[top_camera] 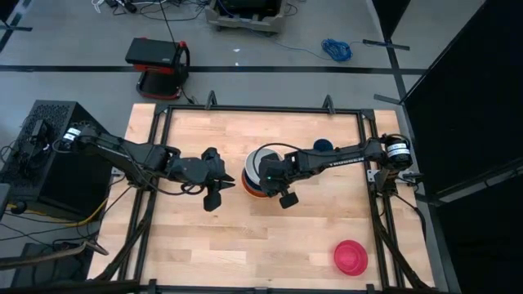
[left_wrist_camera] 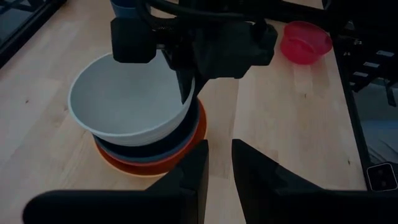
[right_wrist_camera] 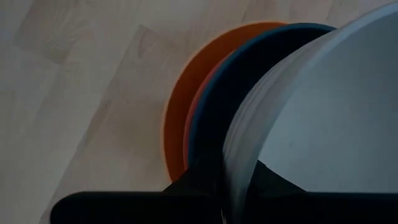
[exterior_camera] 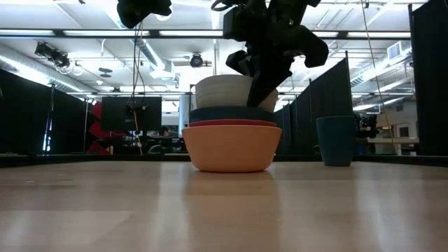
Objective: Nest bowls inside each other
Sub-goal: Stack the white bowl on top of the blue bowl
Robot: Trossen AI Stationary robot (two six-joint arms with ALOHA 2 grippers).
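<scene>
At the table's middle stands a stack of bowls: a large orange bowl (exterior_camera: 231, 150) at the bottom, a red-orange one (exterior_camera: 231, 124) in it, then a teal one (exterior_camera: 231, 113). On top is a white bowl (left_wrist_camera: 127, 99), with my right gripper (right_wrist_camera: 227, 180) shut on its rim. My left gripper (left_wrist_camera: 217, 165) hovers just left of the stack, its fingers a little apart and holding nothing. A dark blue cup (exterior_camera: 336, 140) stands on the table behind the stack. A magenta-pink bowl (top_camera: 350, 257) sits near the front right corner. My right gripper pinches the white bowl's rim (right_wrist_camera: 231, 155) on the side toward the table's right, one finger inside the bowl and one outside. The fingers come slanting down from the right. The bowl is tilted, mouth up, with its underside down in the teal bowl (left_wrist_camera: 180, 134).
A black metal frame (top_camera: 245, 110) runs around the wooden table top. There is bare wood in front of the stack and at the near left. A red and black box (top_camera: 157, 64) stands on the floor beyond the far edge.
</scene>
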